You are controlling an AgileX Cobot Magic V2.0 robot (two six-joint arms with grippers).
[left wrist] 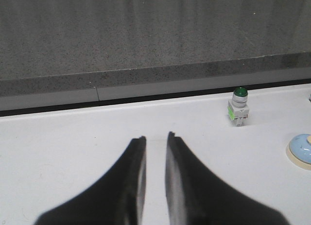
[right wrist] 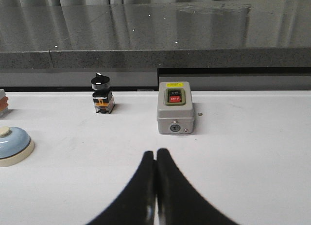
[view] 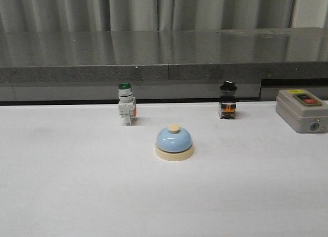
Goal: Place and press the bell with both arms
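You have the bell (view: 174,142) standing upright mid-desk (view: 77,186), apart from both arms; its glossy dome likely slips under pinching, so take it low at the cream base rim, and expect it light and rigid. No containers show. The left end effector (left wrist: 155,140) is slightly apart, the right end effector (right wrist: 155,154) together, both empty.

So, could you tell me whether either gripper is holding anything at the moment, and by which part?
Nothing is held. The left gripper is slightly open with only table between its fingers, the right gripper is shut on nothing, and the bell stands alone on the table.
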